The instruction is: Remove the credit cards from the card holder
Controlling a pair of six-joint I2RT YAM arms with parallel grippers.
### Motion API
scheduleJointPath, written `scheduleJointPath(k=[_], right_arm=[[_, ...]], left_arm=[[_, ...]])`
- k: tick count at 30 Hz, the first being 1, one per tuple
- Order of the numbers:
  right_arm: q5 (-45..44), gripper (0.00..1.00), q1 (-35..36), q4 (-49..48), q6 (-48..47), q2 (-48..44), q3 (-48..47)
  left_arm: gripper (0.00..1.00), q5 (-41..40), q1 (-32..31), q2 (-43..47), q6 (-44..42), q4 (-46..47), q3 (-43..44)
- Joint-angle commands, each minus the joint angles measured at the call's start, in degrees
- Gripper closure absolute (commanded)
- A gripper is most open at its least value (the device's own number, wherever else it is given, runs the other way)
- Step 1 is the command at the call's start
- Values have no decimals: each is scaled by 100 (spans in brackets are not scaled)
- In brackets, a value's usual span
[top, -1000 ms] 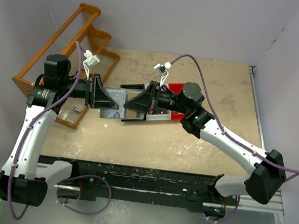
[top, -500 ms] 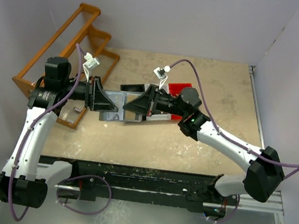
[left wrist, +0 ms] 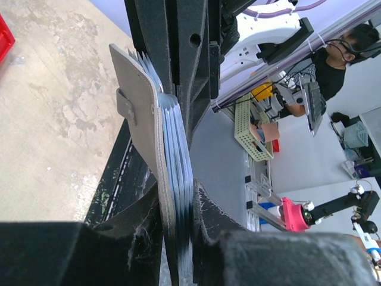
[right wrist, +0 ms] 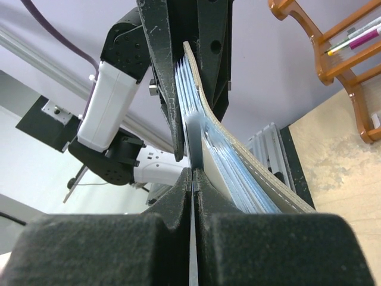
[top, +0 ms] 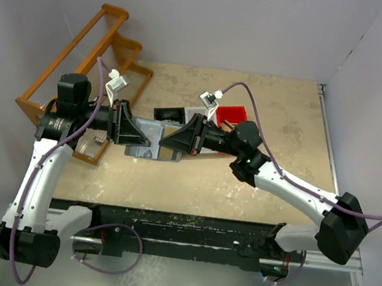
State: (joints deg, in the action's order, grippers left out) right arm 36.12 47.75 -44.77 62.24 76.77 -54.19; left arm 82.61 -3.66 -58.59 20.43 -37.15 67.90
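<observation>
The slate-grey card holder (top: pixel 146 153) hangs above the table's middle, between both grippers. My left gripper (top: pixel 134 136) is shut on its left end. In the left wrist view the holder (left wrist: pixel 140 119) stands edge-on with blue pleated pockets, squeezed at my left gripper (left wrist: pixel 177 199). My right gripper (top: pixel 171 143) meets the holder from the right. In the right wrist view my right gripper (right wrist: pixel 192 174) is shut on the thin edge of a pale credit card (right wrist: pixel 194 136) sticking out of the holder (right wrist: pixel 262 179). Any other cards are hidden in the pockets.
A red bin (top: pixel 231 113) sits behind the right arm and a small black open bin (top: pixel 169 114) lies behind the holder. An orange wooden rack (top: pixel 89 61) fills the back left corner. The table's near edge runs along the black rail (top: pixel 188 226).
My right gripper has gone from slightly parted to shut on the card's edge, and the right arm has shifted, baring more of the red bin. The left arm has hardly moved.
</observation>
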Motion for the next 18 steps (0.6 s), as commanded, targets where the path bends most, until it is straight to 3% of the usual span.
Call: scheduleJointPath(k=[1,10,12,18], right_arm=[[-203,100,15,-67,-33,-73,204],[-434,100,15,-79,-93,-256,429],[-461,84,26,-133,-95,-187,297],[-409,63,42,-286,12,48,104]], left_arm=[[81,890,-100,136,33,154,275],[79,751,-100,137,89,137,344],[80,651,-100,146,93,147,318],[80,346,-100,153,148,185,285]])
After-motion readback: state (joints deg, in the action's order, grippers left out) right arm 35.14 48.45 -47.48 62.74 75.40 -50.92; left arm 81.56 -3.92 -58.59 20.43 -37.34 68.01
